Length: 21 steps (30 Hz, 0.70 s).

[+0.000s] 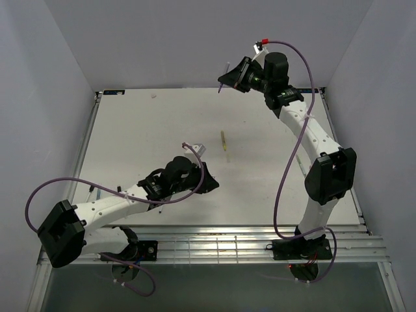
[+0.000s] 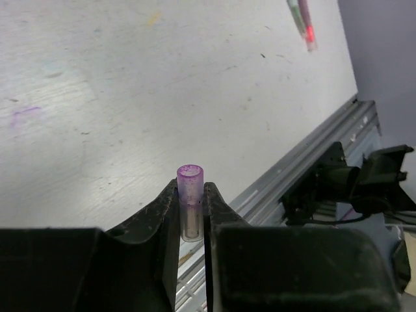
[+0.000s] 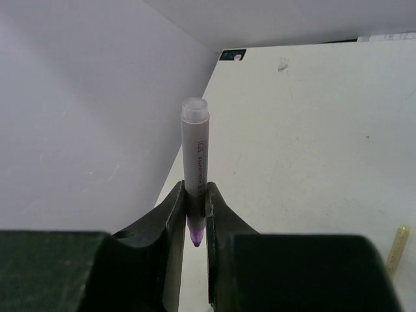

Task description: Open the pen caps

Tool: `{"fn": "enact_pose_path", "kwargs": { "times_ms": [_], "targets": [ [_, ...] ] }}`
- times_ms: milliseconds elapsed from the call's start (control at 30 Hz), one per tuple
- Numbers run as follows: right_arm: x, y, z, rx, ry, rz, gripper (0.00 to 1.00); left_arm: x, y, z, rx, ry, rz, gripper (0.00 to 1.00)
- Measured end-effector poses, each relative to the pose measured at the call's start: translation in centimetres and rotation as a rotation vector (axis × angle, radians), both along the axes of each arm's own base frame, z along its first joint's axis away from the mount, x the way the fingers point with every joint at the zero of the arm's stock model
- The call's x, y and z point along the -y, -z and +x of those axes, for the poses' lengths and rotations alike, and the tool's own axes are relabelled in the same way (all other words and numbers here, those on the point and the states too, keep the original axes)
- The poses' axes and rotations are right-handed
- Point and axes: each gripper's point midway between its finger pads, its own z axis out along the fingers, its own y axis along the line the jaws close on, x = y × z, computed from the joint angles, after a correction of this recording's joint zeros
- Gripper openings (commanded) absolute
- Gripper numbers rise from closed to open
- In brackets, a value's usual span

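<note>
A: Left side first. Status?
B: Left fingers (image 2: 162, 218) are clamped tight on a short translucent purple plastic pen cap (image 2: 190, 185). Cap stands upright btwn them, round end poking past the tips, lower part pinched in the gap.
A: Where's that vs the counter?
B: In the air over the scuffed white counter (image 1: 143, 130), front-ctr. On the top cam the left fingers (image 1: 209, 182) sit just beyond the metal rails (image 1: 227, 244) at the near edge. Cap is too small to pick out from up there.
A: Middle?
B: One thin pale-yellow plastic pen (image 1: 224, 141) lies flat on the counter btwn the arms, nothing touching it. Right wrist cam catches its end in the low corner (image 3: 398, 250). Left wrist cam has a thin greenish stick w/ a pink-red end (image 2: 302, 19) at its top edge. Can't tell if it's the same one.
A: Right side?
B: Right fingers (image 3: 172, 214) are closed on a slim pale-grey plastic pen barrel (image 3: 195, 149). Grip is low, close to the bare purple nib showing btwn them. The blunt end sticks out well beyond the tips.
A: Pos?
B: Held high by the far counter edge, near the back wall (image 1: 195, 39). On the top cam it's a thin purplish sliver (image 1: 221, 86). Well apart from the cap.
</note>
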Motion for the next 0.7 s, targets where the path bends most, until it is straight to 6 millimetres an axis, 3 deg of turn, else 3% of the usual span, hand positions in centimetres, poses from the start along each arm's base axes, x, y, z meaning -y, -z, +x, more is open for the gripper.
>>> {"fn": "enact_pose_path", "kwargs": {
  "times_ms": [100, 300, 500, 700],
  "targets": [
    [-0.1, 0.8, -0.1, -0.023, -0.001, -0.062, 0.08, -1.9, 0.8, 1.0, -0.007, -0.102, 0.089, 0.00],
    [0.9, 7.5, -0.4, -0.145, 0.027, -0.325, 0.08, -4.3, 0.0, 3.3, 0.021, -0.263, 0.193, 0.00],
    [2.7, 15.0, -1.2, -0.266, 0.040, -0.570, 0.08, -5.2, -0.7, 4.2, 0.037, -0.313, 0.223, 0.00],
    [2.7, 19.0, -1.6, -0.322, 0.020, -0.697, 0.08, -5.4, -0.6, 4.2, 0.038, -0.322, 0.235, 0.00]
  ]
}}
